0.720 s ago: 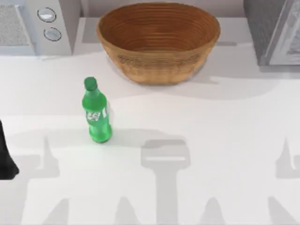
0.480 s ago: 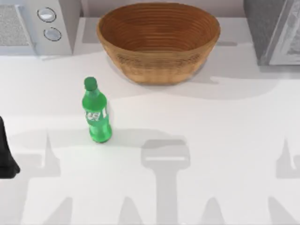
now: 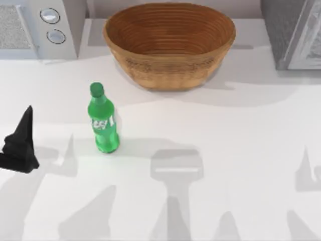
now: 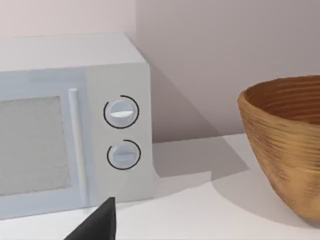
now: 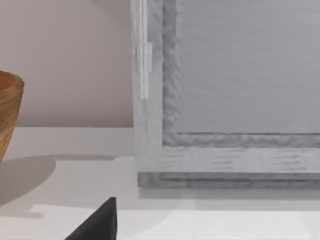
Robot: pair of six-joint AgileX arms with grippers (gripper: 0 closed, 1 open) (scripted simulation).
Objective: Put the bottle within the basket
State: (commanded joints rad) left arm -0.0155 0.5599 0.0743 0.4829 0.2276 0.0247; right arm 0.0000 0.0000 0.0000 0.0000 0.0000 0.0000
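The green bottle (image 3: 103, 119) stands upright on the white table, left of centre, its cap toward the back. The tan wicker basket (image 3: 169, 46) sits at the back centre with nothing inside it; its rim (image 4: 280, 125) also shows in the left wrist view. My left gripper (image 3: 21, 138) is a dark shape near the table's left edge, well to the left of the bottle and apart from it. A black part of it (image 4: 97, 222) shows in the left wrist view. A black tip of my right gripper (image 5: 97, 222) shows low in the right wrist view, holding nothing that I can see.
A white microwave (image 3: 40, 25) with two round knobs stands at the back left, left of the basket. A grey cabinet-like appliance (image 3: 296, 32) stands at the back right. Open tabletop lies between the bottle and the basket.
My left gripper has come in from the left edge, moving toward the back and a little to the right, nearer the bottle. Bottle and basket have not moved.
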